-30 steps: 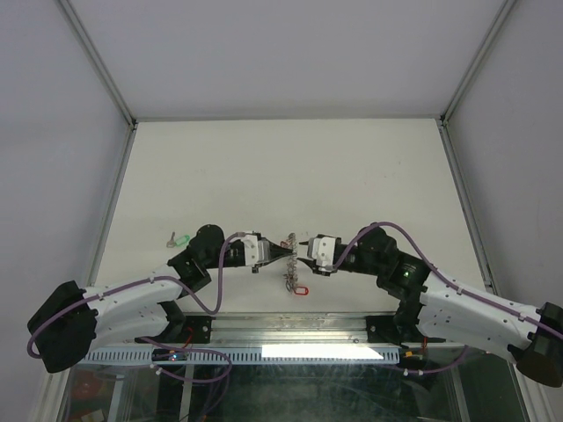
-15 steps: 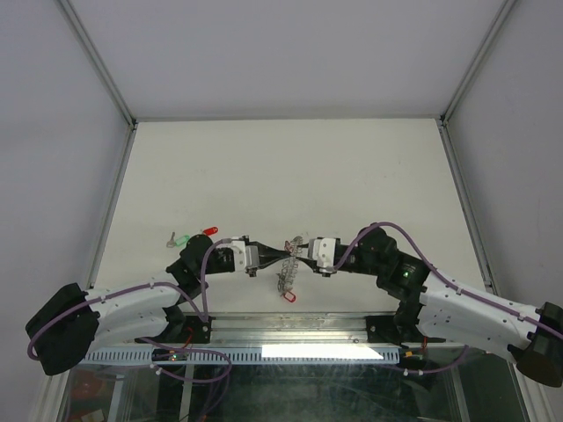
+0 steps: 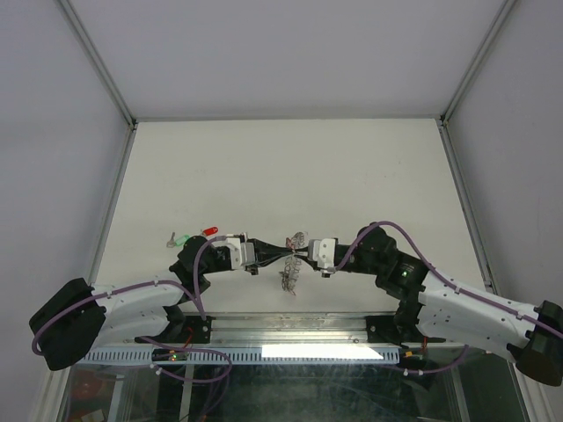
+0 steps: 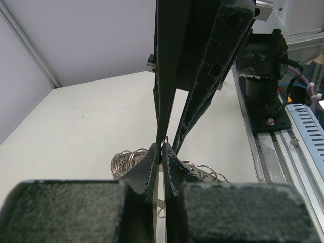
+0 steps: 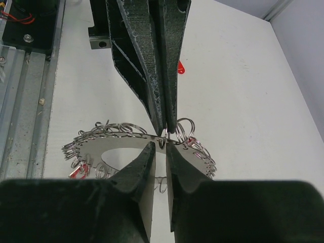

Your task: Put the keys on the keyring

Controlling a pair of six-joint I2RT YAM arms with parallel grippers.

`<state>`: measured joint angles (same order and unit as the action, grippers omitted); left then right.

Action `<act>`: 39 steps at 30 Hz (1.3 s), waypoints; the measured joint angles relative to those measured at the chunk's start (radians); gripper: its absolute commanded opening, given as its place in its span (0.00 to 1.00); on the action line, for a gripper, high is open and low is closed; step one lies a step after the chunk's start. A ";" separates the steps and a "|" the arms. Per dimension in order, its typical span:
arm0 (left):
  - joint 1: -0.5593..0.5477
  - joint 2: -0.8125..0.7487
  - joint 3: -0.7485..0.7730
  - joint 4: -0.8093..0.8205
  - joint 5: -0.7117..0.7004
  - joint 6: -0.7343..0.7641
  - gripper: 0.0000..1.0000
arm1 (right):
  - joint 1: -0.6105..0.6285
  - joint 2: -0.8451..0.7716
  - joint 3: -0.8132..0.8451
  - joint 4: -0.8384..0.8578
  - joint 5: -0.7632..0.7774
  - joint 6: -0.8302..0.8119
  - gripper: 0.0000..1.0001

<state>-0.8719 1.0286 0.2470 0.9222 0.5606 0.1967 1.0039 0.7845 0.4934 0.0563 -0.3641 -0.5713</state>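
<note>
The keyring [image 3: 293, 261] is a flat grey metal plate [image 5: 116, 148] fringed with several small wire rings, with a red piece [image 5: 77, 172] at its lower left. It is held up over the table's near edge between the two arms. My left gripper [image 3: 280, 253] is shut on the plate's edge [image 4: 163, 152]; its fingers [image 5: 161, 76] reach down from the top of the right wrist view. My right gripper [image 5: 160, 148] faces it with its jaws a narrow gap apart, a small ring between the tips. The red key [image 3: 209, 231] and green key [image 3: 179, 238] lie on the table to the left.
The metal rail [image 3: 290, 327] with the arm bases runs along the near edge, just below the keyring. Grey walls with aluminium posts [image 3: 97, 61] enclose the white table [image 3: 290, 167]. The red key [image 5: 180, 67] lies beyond the left fingers.
The right jaws have narrowed around the keyring's edge. The left arm has shifted, uncovering the red key, and the keyring still hangs between both grippers.
</note>
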 measured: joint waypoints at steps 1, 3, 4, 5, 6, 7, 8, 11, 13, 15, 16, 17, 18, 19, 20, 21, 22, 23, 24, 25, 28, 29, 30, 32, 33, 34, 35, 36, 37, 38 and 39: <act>0.000 0.000 0.000 0.002 0.000 0.000 0.00 | 0.000 0.002 0.000 0.001 -0.003 0.001 0.14; 0.000 0.000 0.000 0.003 0.000 0.000 0.00 | 0.000 0.005 0.000 0.003 -0.010 0.003 0.14; 0.000 0.000 0.000 0.003 0.000 0.000 0.00 | 0.000 0.007 0.000 0.005 -0.012 0.005 0.14; 0.000 0.000 0.000 0.002 0.000 0.000 0.00 | 0.000 0.009 0.000 0.008 -0.015 0.005 0.13; 0.000 0.000 0.000 0.002 0.000 0.000 0.00 | 0.000 0.011 0.000 0.010 -0.016 0.006 0.14; 0.000 0.000 0.000 0.002 0.000 0.000 0.00 | 0.000 0.012 0.000 0.011 -0.017 0.007 0.14; 0.000 0.000 0.000 0.002 0.000 0.000 0.00 | 0.000 0.013 0.000 0.012 -0.018 0.009 0.14; 0.000 0.000 0.000 0.001 0.000 0.000 0.00 | 0.000 0.014 0.000 0.013 -0.018 0.014 0.14; 0.000 0.000 0.000 0.000 0.000 0.000 0.00 | 0.000 0.014 0.000 0.013 -0.018 0.017 0.11; 0.000 0.000 0.000 -0.001 0.000 0.000 0.00 | 0.000 0.014 0.000 0.014 -0.018 0.019 0.08; 0.000 0.000 0.000 -0.002 0.001 0.000 0.00 | 0.000 0.014 0.000 0.014 -0.018 0.021 0.06; 0.000 0.000 0.000 -0.002 0.001 0.000 0.00 | 0.000 0.014 0.000 0.013 -0.018 0.023 0.06; 0.000 0.000 0.000 -0.002 0.002 0.000 0.00 | 0.000 0.014 0.000 0.013 -0.017 0.024 0.06; 0.000 0.000 0.000 -0.003 0.003 0.001 0.00 | 0.000 0.015 0.000 0.013 -0.017 0.027 0.06; 0.000 0.000 0.000 -0.004 0.004 0.001 0.00 | 0.000 0.017 0.000 0.013 -0.016 0.030 0.06; 0.000 0.000 0.000 -0.007 0.005 0.001 0.00 | 0.000 0.019 0.001 0.014 -0.016 0.032 0.05; 0.000 0.000 0.000 -0.011 0.005 0.002 0.00 | 0.000 0.022 0.001 0.013 -0.015 0.032 0.04; 0.000 0.000 0.000 -0.016 0.006 0.002 0.00 | 0.000 0.026 0.001 0.013 -0.015 0.035 0.02; 0.000 0.000 0.000 -0.019 0.006 0.003 0.00 | 0.000 0.027 0.001 0.013 -0.015 0.036 0.00; 0.000 0.000 0.000 -0.021 0.007 0.004 0.00 | 0.000 0.027 0.001 0.013 -0.014 0.039 0.00; 0.000 0.000 0.000 -0.024 0.008 0.005 0.00 | 0.000 0.027 0.001 0.012 -0.010 0.047 0.00; 0.000 0.000 0.000 -0.024 0.008 0.005 0.08 | 0.000 0.027 0.001 0.011 -0.008 0.048 0.00; 0.000 0.000 0.000 -0.025 0.008 0.005 0.13 | 0.000 0.027 0.001 0.010 -0.008 0.050 0.00; 0.000 0.000 0.000 -0.024 0.008 0.005 0.23 | 0.000 0.027 0.003 0.006 -0.006 0.053 0.00; 0.000 0.000 0.000 -0.023 0.007 0.003 0.26 | 0.000 0.027 0.006 -0.002 -0.005 0.055 0.00; 0.000 -0.001 0.000 -0.022 0.005 0.002 0.28 | 0.001 0.027 0.010 -0.010 0.001 0.059 0.00; 0.000 -0.002 0.000 -0.022 0.001 0.000 0.30 | 0.001 0.028 0.013 -0.016 0.007 0.064 0.00; 0.000 -0.004 0.000 -0.023 -0.002 -0.002 0.31 | 0.001 0.028 0.017 -0.018 0.011 0.069 0.00; 0.000 -0.008 0.000 -0.024 -0.005 -0.003 0.31 | 0.001 0.028 0.020 -0.019 0.017 0.073 0.00; 0.000 -0.014 0.000 -0.025 -0.009 -0.003 0.32 | 0.001 0.027 0.023 -0.020 0.020 0.075 0.00; 0.000 -0.020 0.000 -0.025 -0.010 -0.003 0.32 | 0.001 0.027 0.025 -0.020 0.022 0.077 0.00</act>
<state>-0.8719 1.0088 0.2470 0.8970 0.5503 0.1932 1.0050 0.8116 0.5186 0.0364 -0.3420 -0.4946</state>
